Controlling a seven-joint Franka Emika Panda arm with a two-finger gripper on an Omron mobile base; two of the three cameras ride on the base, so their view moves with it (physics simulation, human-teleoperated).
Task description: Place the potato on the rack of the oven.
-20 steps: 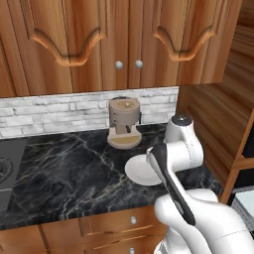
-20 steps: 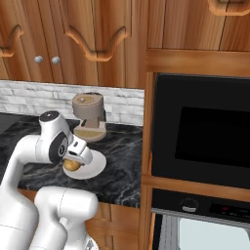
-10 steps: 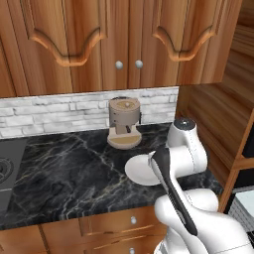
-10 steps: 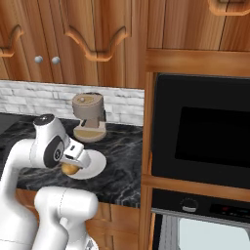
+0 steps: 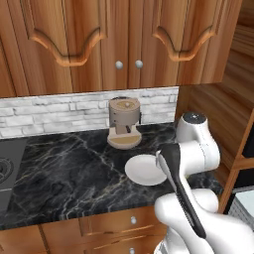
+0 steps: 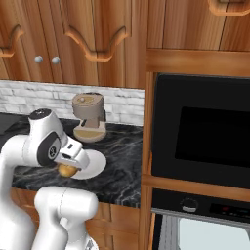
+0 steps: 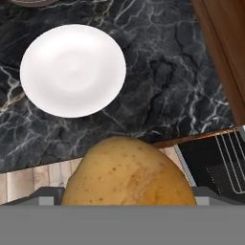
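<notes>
Now we carry our load back off the black marble counter [image 5: 69, 173] and toward the oven [image 6: 200, 132], which stands in the wood to our right with the microwave's dark window shut above and a pale panel lower down. Over the last second our arm has drawn back from the counter toward the base, and the white plate [image 7: 72, 70] that was partly under the hand now lies bare, with nothing on it. That tells us the pick is done and the carry has begun.

Behind the plate the tan coffee machine [image 5: 124, 123] stands untouched against the brick wall. At the right edge of the hand view the rack [image 7: 233, 160] shows its thin grey wires, low and beyond the counter's front edge, so we judge the drop point is down and to the right.

Our gripper [image 6: 71, 168] holds the potato [image 7: 128, 173]: the fingers are closed on it, and it hangs just off the plate's near rim, over the counter's front edge. The remaining reach must clear that edge.
</notes>
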